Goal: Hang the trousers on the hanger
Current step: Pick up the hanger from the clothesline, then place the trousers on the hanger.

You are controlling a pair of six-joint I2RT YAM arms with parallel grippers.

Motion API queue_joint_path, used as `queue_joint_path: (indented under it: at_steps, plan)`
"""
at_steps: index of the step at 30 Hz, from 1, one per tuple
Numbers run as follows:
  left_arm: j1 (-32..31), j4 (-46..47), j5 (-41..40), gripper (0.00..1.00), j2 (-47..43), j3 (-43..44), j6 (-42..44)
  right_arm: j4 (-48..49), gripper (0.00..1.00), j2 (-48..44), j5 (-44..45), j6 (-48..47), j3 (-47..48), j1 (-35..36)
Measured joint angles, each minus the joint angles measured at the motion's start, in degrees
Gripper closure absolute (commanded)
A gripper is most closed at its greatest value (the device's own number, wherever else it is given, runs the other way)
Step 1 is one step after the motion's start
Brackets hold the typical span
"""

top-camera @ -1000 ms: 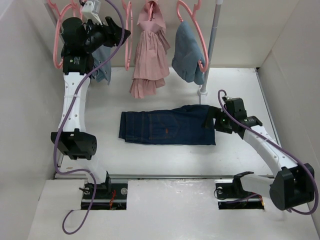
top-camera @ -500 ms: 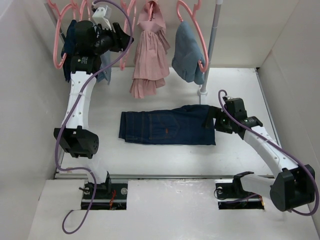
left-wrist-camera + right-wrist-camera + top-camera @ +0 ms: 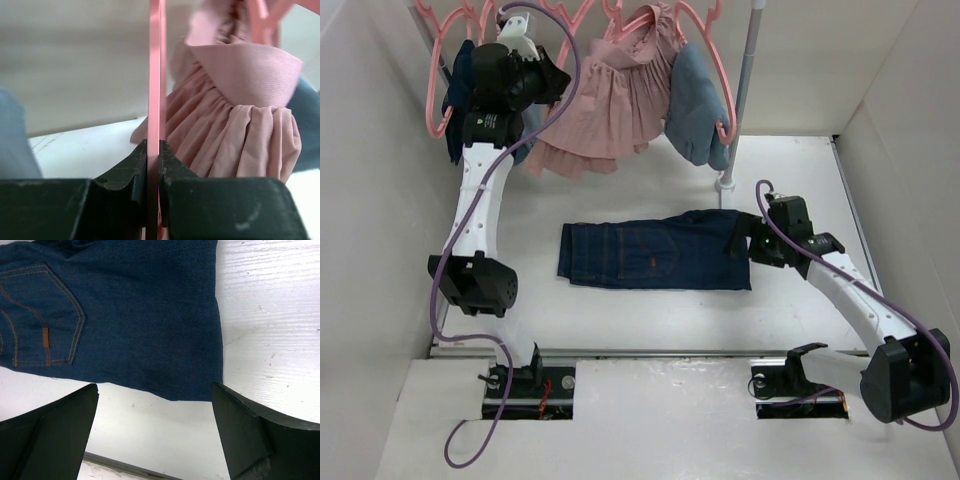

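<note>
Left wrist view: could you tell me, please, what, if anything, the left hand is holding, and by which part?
The left hand pinches the pink hanger by a thin bar of its frame.

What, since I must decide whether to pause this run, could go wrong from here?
1. The left gripper is shut on a thin pink hanger close beside the pink dress, which hangs splayed sideways toward it. Pulling the hanger away could snag or drag the dress.
2. The right gripper stands open over only the end of the trousers. A pinch there may catch little cloth and slip.
</note>
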Motion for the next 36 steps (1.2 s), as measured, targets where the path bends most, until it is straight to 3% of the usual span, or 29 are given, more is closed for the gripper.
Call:
queue_joint_path:
  at_steps: [9, 21, 30, 36]
  plan:
    - [-0.22, -4.66, -9.7, 1.0, -6.93, -2.99, 5.25, 0.02, 0.02, 0.22, 0.9, 0.44, 0.0, 2.8]
    - [0.04, -15.58, -14.64, 1.0, -45.2, -38.36, 11.1, 1.22, 0.02, 5.86, 2.32, 3.15, 0.5, 11.89]
    - [2.4, -22.67, -10.01, 1.0, -48.87, -60.13, 4.2, 3.98, 0.02, 6.47, 1.62, 6.25, 1.14, 12.59]
    - [-1.9, -15.04, -5.4, 1.0, -52.96, -68.3, -4.02, 4.02, 0.02, 6.64, 1.81, 9.77, 1.03, 13.49]
